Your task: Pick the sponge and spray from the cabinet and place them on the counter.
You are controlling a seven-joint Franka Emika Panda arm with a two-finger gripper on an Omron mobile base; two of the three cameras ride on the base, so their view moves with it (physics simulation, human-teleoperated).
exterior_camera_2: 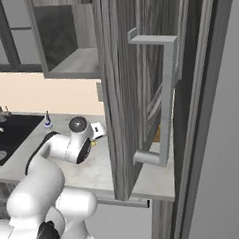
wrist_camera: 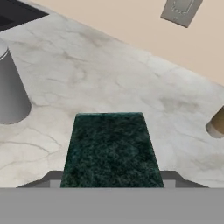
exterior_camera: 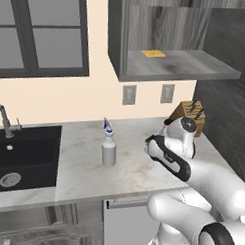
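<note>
The sponge shows its dark green top between my two fingers, and my gripper is shut on it. It is held low over the white marble counter, and I cannot tell whether it touches the slab. In the right base view the hand points at the counter with a bit of yellow sponge under it. The spray stands upright on the counter between the sink and my arm; its grey body is left of the sponge. The cabinet hangs open above.
A thin yellow cloth lies on the cabinet shelf. The open cabinet door stands close on my right. A knife block stands at the counter's back right, and the black sink with its faucet is at the left. Wall outlets sit behind.
</note>
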